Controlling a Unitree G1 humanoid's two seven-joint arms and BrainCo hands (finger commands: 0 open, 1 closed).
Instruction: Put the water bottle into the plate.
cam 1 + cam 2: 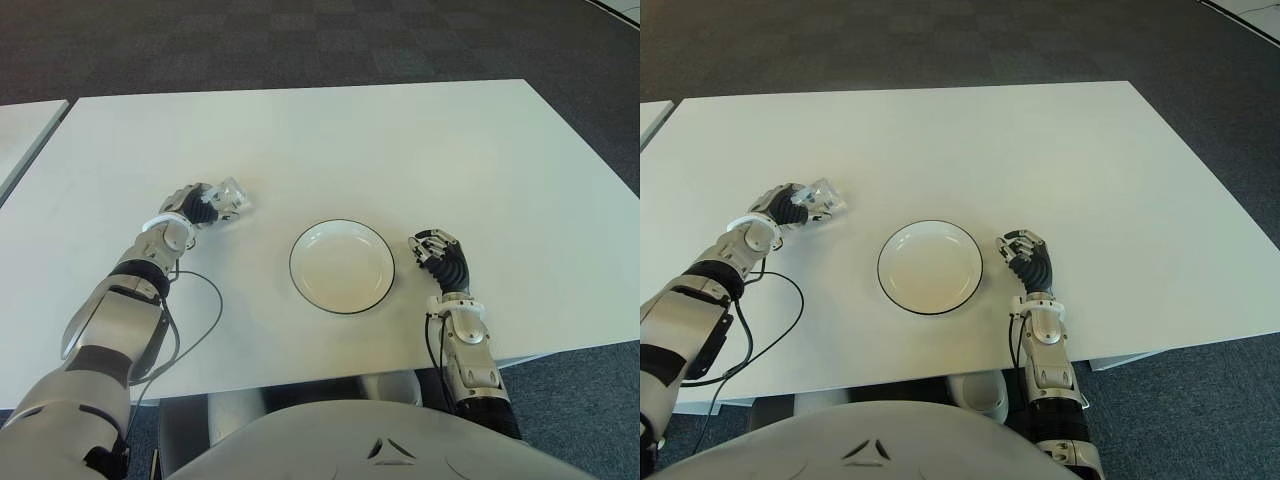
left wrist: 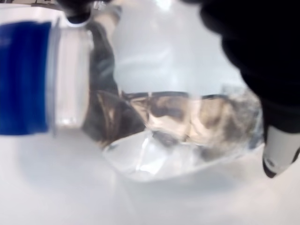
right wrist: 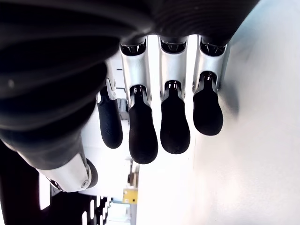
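While left hand (image 1: pixel 203 207) grips water bottle (image 1: pixel 232 196), fingers wrapped round clear body, we note bottle lying on its side over white table (image 1: pixel 400 140), well left of plate (image 1: pixel 342 266) (blue cap visible in left wrist view). Whether bottle touches table, we cannot tell. Right hand (image 1: pixel 441 260) just right of plate, fingers loosely curled, holding nothing. Plate round, white, dark rim, between both hands.
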